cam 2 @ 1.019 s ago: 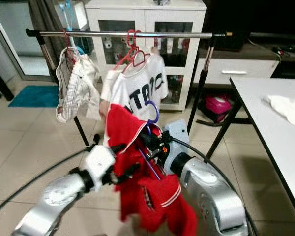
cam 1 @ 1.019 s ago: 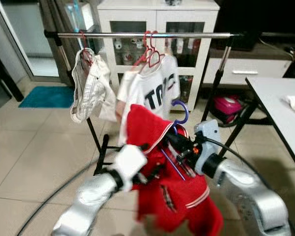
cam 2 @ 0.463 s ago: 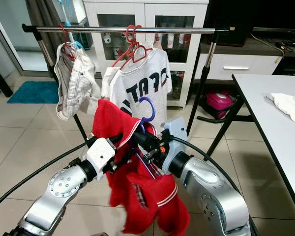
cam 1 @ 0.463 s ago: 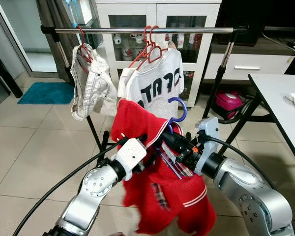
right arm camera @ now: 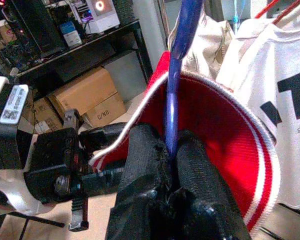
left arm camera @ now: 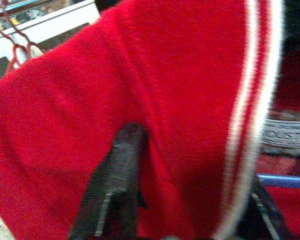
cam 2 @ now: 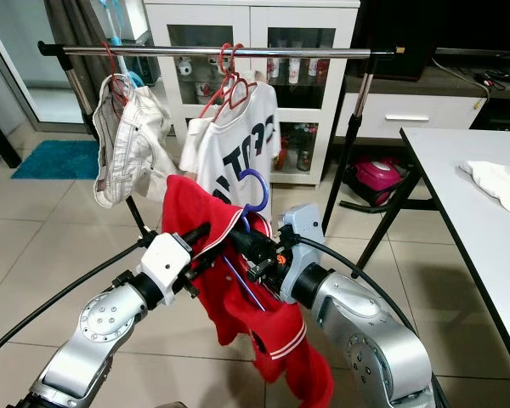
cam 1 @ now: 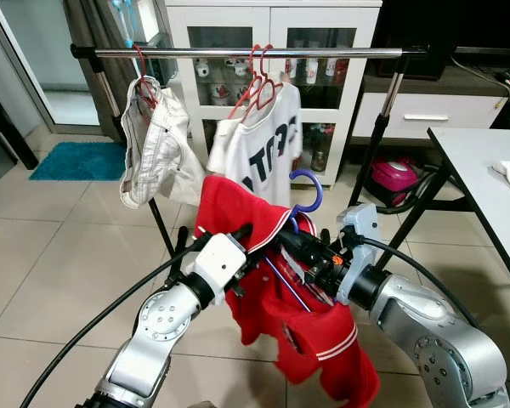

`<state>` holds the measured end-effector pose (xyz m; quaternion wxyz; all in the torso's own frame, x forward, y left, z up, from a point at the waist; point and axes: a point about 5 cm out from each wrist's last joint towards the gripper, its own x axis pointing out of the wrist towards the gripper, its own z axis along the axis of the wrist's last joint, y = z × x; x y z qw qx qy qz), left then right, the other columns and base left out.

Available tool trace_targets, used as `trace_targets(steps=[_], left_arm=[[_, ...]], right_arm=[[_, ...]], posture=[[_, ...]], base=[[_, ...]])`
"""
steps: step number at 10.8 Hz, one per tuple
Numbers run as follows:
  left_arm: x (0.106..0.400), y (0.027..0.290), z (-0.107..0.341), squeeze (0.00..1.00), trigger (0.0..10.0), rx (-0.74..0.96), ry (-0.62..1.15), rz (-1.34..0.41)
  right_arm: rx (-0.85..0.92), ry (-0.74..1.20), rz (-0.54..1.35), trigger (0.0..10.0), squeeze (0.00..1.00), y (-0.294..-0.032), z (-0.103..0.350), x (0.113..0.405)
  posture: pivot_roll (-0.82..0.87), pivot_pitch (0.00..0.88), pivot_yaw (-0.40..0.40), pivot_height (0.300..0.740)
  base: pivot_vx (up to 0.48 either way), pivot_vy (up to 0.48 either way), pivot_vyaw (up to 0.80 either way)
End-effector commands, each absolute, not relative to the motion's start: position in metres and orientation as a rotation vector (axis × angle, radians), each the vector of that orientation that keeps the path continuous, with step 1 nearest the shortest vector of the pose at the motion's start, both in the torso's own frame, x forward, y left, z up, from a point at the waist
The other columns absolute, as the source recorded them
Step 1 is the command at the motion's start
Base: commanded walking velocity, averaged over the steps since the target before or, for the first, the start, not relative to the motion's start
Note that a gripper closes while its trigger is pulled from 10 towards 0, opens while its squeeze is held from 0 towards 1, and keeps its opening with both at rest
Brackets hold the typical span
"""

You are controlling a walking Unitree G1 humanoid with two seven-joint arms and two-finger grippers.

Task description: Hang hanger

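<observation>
Two grippers meet at one load — the right gripper [right arm camera: 171,150] pinches the blue hanger [cam 1: 303,197] by its neck, hook rising above its fingers, while the left gripper [cam 1: 242,234] stands open around the collar edge of the red shirt [cam 1: 293,306] draped just beside it — below the clothes rail [cam 1: 246,53].

Both head cameras look forward and down at the chrome clothes rail [cam 1: 246,53], sharing nearly the same scene. Each wrist camera sits very close along its fingers, facing the red knitted garment [left arm camera: 155,100] also seen from the head.
</observation>
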<state>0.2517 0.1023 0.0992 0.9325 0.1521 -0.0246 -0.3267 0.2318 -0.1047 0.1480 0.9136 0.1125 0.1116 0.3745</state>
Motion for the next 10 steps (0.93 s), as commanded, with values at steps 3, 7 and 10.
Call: trace_targets(steps=[3,7,10], left_arm=[[0.257,0.108,0.103,0.00,0.0,0.272,-0.070,-0.639],[0.258,0.119,0.104,0.00,0.0,0.253,-0.064,-0.597],[0.267,0.137,0.116,0.00,0.0,0.252,-0.107,-0.521]], right_arm=[[0.235,0.194,0.791,0.0,0.00,-0.103,0.155,0.231],[0.223,0.195,0.798,0.0,0.00,-0.102,0.156,0.232],[0.197,0.211,0.802,0.0,0.00,-0.102,0.153,0.232]], posture=[[-0.08,0.000,0.032,0.740],[-0.08,0.000,0.030,0.740],[-0.08,0.000,0.032,0.740]], base=[[0.000,0.000,0.00],[0.000,0.000,0.00],[0.000,0.000,0.00]])
